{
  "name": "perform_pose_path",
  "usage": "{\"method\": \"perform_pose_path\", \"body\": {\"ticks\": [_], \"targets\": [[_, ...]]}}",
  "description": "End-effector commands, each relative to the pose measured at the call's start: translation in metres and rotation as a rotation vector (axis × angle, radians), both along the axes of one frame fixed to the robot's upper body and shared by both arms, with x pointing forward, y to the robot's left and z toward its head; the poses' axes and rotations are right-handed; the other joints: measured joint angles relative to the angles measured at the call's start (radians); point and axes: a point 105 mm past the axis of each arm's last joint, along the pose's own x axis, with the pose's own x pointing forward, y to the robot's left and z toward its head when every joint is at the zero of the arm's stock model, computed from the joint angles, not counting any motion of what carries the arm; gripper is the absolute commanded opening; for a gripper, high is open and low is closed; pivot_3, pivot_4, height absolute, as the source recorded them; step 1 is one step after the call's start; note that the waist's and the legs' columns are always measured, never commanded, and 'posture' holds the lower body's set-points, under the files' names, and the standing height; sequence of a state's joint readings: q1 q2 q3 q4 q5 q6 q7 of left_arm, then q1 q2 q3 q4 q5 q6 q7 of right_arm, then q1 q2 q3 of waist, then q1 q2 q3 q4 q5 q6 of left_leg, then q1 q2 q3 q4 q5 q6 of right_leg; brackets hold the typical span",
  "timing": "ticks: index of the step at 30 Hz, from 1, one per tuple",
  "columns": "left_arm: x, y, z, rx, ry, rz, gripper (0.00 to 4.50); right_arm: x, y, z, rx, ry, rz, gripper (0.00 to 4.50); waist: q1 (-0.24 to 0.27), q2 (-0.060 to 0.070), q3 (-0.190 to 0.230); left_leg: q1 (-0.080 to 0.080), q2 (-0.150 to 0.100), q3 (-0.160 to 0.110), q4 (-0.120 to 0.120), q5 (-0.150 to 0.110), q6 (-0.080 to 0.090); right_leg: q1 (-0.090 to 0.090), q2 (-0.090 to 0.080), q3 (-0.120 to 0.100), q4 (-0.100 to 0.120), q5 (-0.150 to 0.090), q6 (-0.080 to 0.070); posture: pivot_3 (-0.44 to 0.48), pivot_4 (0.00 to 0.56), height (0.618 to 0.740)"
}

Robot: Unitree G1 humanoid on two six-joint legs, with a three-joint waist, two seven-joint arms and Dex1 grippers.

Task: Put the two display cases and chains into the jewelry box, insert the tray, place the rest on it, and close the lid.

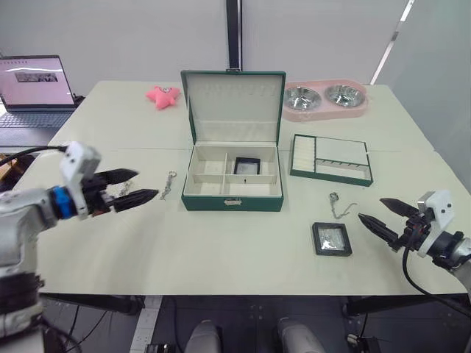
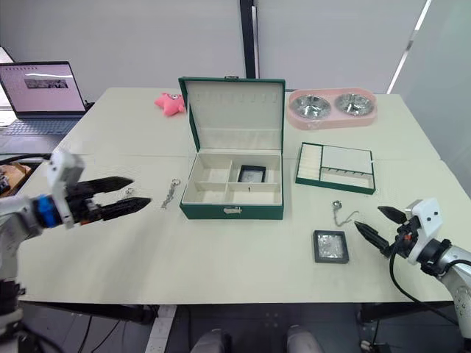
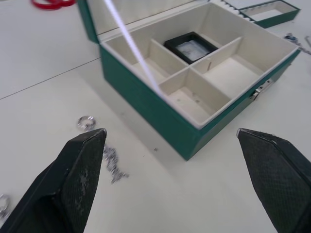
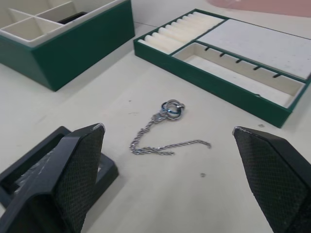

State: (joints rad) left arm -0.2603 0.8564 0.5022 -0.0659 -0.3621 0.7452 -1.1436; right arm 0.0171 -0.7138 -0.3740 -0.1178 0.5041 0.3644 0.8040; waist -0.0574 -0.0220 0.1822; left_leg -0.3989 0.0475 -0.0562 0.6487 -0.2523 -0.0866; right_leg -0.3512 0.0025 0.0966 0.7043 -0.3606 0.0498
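Pale bench (image 1: pixel 221 257) under the head camera, all items laid out on it. Nearest the robot: right end effector (image 1: pixel 383 217), fingers spread wide, empty, hovering just beside the loose display case (image 1: pixel 331 239), which lies flat in front of the box and to its right. A chain (image 1: pixel 337 205) lies just behind that case, its ring end toward the tray. Left end effector (image 1: pixel 132 187) also spread, empty, held over the bench near two more chains (image 1: pixel 168 184) to the left of the jewelry box (image 1: pixel 232 181).

Box sits mid-bench, lid (image 1: pixel 234 105) up. Other display case (image 1: pixel 246 166) already rests in the rear right compartment. Tray (image 1: pixel 331 159) is still out on the bench, right of the box. Farther back: pink star toy (image 1: pixel 163 95), pink double bowl (image 1: pixel 324 100), laptop (image 1: pixel 34 88) at far left.

Judgement: step in hand is picking up the loose case with the right arm. It is flat and low, so come down with fingers straddling opposite frame edges, avoid pressing the window, and keep clear of the chain behind it. Lower it level into a free compartment before releasing.
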Motion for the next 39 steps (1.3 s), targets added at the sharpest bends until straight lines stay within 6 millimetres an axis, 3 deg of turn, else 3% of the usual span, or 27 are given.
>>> {"method": "perform_pose_path", "body": {"ticks": [1,7,19,24,29,33,39], "targets": [[-0.014,0.023,0.012,0.004,-0.099,0.148,4.47,0.007,-0.014,0.011,-0.010,-0.088,-0.063,4.50,0.001,0.000,0.000,0.000,0.000,0.000,0.000,0.000,0.000,0.000,0.000,0.000,0.000,0.000,0.000,0.000,0.150,0.740],[-0.029,0.061,-0.022,0.028,-0.114,0.416,4.47,0.018,-0.024,-0.005,-0.014,-0.104,-0.146,4.50,0.002,0.000,0.000,0.000,0.000,0.000,-0.001,0.000,0.000,0.000,-0.001,0.000,-0.001,0.000,0.000,0.000,0.150,0.740],[-0.029,0.118,-0.051,0.131,-0.228,0.864,4.47,0.025,-0.040,-0.021,0.014,-0.143,-0.265,4.50,0.001,0.000,0.000,0.000,0.000,0.001,-0.001,0.000,0.000,0.000,-0.001,0.000,-0.001,0.000,0.000,0.000,0.150,0.740],[-0.024,0.114,-0.069,0.105,-0.209,0.885,4.47,0.022,-0.042,-0.029,0.026,-0.147,-0.304,4.50,0.001,0.000,0.000,0.000,0.000,0.001,-0.001,0.000,0.000,0.000,-0.002,0.000,-0.001,0.000,0.000,0.000,0.150,0.740],[-0.019,0.113,-0.068,0.094,-0.220,0.889,4.47,0.021,-0.043,-0.031,0.034,-0.153,-0.321,4.50,0.002,0.000,0.000,0.000,0.000,0.001,-0.002,0.000,0.000,0.000,-0.002,0.000,-0.001,0.000,0.000,0.000,0.150,0.740],[-0.005,0.108,-0.061,0.075,-0.248,0.884,4.47,0.025,-0.038,-0.021,0.048,-0.184,-0.296,4.50,0.002,0.000,0.000,0.001,0.000,0.001,-0.002,0.000,0.000,0.000,-0.002,0.000,0.000,0.000,0.000,0.000,0.150,0.740],[0.018,0.085,-0.053,0.018,-0.275,0.844,4.47,0.027,0.021,0.014,0.076,-0.196,-0.002,4.50,-0.001,0.000,-0.001,0.001,0.000,0.001,-0.001,0.000,0.000,0.000,-0.001,0.000,0.000,0.000,0.000,0.000,0.150,0.740]]}}
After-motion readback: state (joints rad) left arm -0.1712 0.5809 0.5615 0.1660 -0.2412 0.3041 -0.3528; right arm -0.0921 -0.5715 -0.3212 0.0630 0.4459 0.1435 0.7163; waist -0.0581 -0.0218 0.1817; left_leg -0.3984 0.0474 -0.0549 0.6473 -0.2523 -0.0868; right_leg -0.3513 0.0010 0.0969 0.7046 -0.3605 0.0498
